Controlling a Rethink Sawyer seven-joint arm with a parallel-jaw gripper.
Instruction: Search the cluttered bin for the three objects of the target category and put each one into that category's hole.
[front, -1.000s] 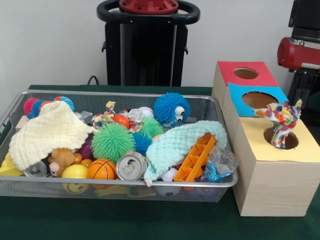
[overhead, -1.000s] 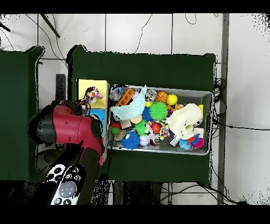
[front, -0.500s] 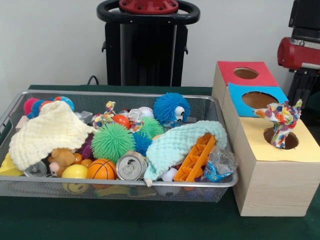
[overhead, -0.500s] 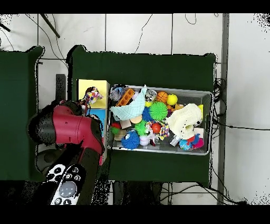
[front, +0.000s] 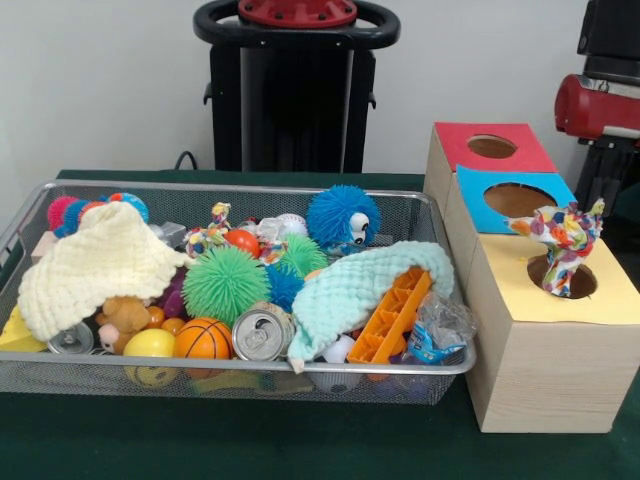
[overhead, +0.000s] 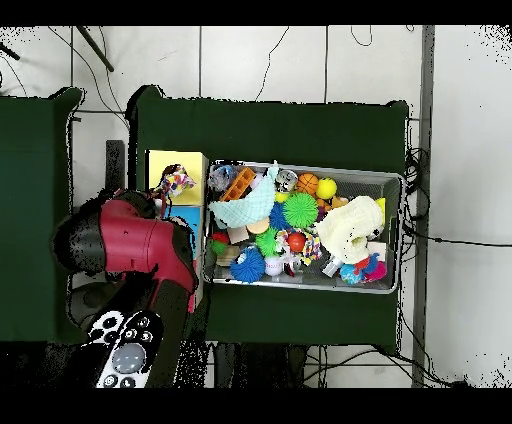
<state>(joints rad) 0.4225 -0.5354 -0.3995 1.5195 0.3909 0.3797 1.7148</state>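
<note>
A multi-coloured rope toy (front: 565, 245) stands upright in the round hole of the yellow-topped wooden box (front: 520, 290), half of it sticking out; in the overhead view the rope toy (overhead: 177, 182) lies on the yellow top. A second knotted rope toy (front: 210, 236) lies at the back of the mesh bin (front: 240, 366), between the cream cloth (front: 95, 262) and an orange-red ball (front: 243, 241). The arm's red link (front: 597, 105) and black gripper show at the right edge. From overhead the red arm (overhead: 135, 245) covers the boxes beside the bin. The gripper is not fully visible in either view.
Blue-topped (front: 515, 198) and red-topped (front: 490, 147) boxes with open holes stand behind the yellow one. The bin holds spiky balls, a teal cloth (front: 350, 290), an orange plastic piece (front: 392, 318), a can (front: 262, 333), a small basketball (front: 203, 340).
The arm has barely shifted in the overhead view. The rope toy in the yellow hole and the bin's contents have not moved.
</note>
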